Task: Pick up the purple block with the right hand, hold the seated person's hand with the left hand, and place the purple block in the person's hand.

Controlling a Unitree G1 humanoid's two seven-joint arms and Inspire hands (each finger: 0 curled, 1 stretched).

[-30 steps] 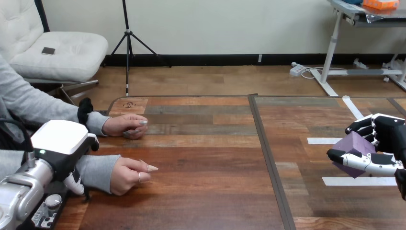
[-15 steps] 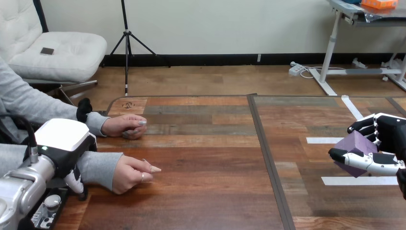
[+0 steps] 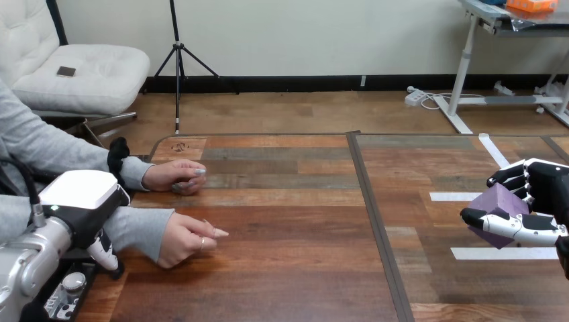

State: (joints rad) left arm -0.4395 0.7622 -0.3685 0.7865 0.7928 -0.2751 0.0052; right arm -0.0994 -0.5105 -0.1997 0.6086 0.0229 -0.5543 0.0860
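The purple block [image 3: 498, 200] sits pinched between right hand [image 3: 547, 193] fingers [image 3: 512, 176] and thumb.

Tilted purple block [image 3: 500, 201] in right robot hand [image 3: 547, 191]; person's nearer hand [image 3: 181, 241] loosely curled.

Brown-planked table [image 3: 288, 268], purple block [image 3: 498, 200]

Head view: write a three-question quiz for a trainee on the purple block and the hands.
1. True or false: the purple block lies in the person's nearer hand.
2. The block is: A) on the table; B) gripped in the right hand; C) in the person's farther hand.
3. Which robot hand is at the person's nearer forearm?
Key: 1 false; 2 B; 3 the left hand.
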